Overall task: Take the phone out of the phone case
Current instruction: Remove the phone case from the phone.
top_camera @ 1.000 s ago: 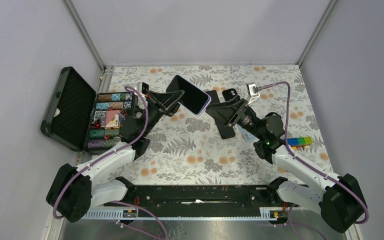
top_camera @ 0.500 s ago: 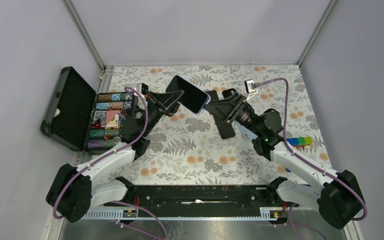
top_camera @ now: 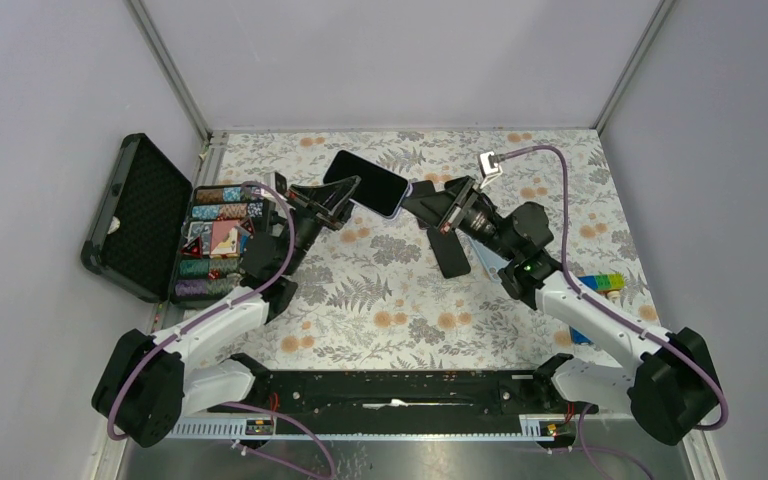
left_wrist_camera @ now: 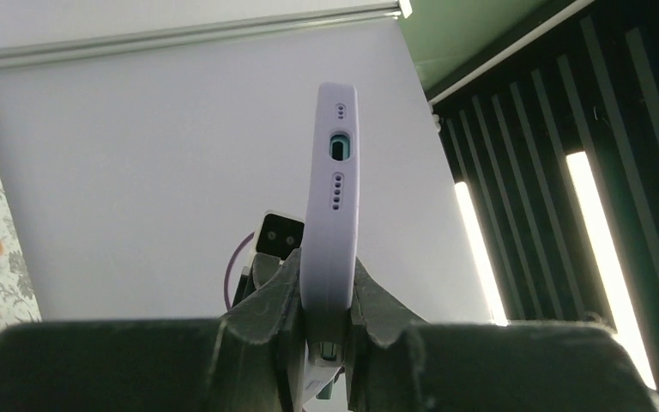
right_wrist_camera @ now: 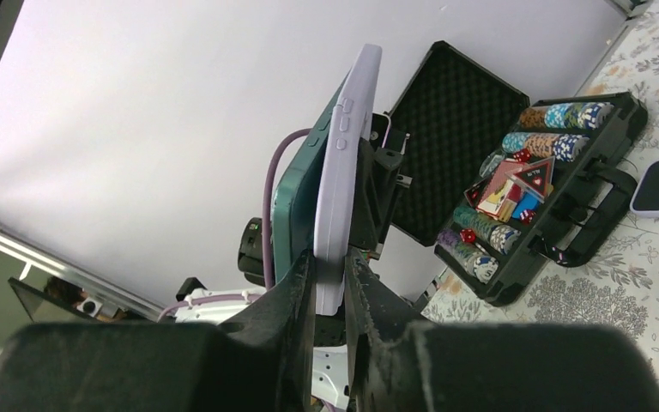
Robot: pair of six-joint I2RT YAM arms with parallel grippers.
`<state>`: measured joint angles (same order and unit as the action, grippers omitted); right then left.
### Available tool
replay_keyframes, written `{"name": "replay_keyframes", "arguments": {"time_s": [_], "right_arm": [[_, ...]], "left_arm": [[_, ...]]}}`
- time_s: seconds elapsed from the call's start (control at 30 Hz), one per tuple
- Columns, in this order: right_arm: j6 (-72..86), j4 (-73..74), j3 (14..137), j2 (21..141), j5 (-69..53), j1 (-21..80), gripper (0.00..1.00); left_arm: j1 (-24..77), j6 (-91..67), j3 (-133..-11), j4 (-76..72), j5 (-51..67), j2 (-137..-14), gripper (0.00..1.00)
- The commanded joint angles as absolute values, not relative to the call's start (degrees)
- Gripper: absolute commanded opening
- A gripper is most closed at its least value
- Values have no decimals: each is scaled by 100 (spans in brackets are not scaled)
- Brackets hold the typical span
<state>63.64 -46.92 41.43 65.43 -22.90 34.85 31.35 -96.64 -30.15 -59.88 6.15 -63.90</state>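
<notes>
Black chip case (top_camera: 135, 215) lies open at far left. Beside it, the left gripper (left_wrist_camera: 324, 296) is clamped on the port end of the lilac phone case (left_wrist_camera: 333, 197), held in mid-air over the floral table (top_camera: 380, 300). The teal phone (right_wrist_camera: 296, 202), dark screen up, sits inside, 1 edge standing proud of the case. The right gripper (right_wrist_camera: 330, 275) pinches the opposite end.

Pincer (right_wrist_camera: 329, 264) on lilac phone case (right_wrist_camera: 348, 163)

A lab booth, grey panel walls (top_camera: 390, 60) around a floral table (top_camera: 400, 310)
</notes>
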Motion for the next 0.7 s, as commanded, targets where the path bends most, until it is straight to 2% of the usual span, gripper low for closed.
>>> {"name": "replay_keyframes", "arguments": {"time_s": [0.0,0.13,0.3,0.4,0.43,0.57,0.6,0.67], "right_arm": [[6393,-3856,4307,6985,-2177,3540,21],[6508,-4084,4333,7145,-2281,3559,22],[6579,-4260,4389,7279,-2436,3564,33],[6533,-4165,4429,7323,-2499,3583,34],[6531,-4177,4410,7333,-2500,3584,31],[6614,-4398,4251,7293,-2484,3586,6],[6658,-4464,4185,7251,-2459,3586,0],[6698,-4594,4039,7142,-2407,3583,0]], "left_arm": [[3350,-9843,-3225,-7124,1159,-6255,0],[3375,-9613,-3121,-7139,1083,-6239,0],[3414,-9115,-2991,-6696,1010,-6106,0],[3425,-8901,-2952,-6510,1025,-6037,0],[3427,-8862,-2927,-6494,1015,-6018,0],[3428,-8611,-2870,-6303,909,-5913,0],[3428,-8507,-2878,-6173,890,-5866,3],[3419,-8177,-2864,-5815,862,-5727,19]]}}
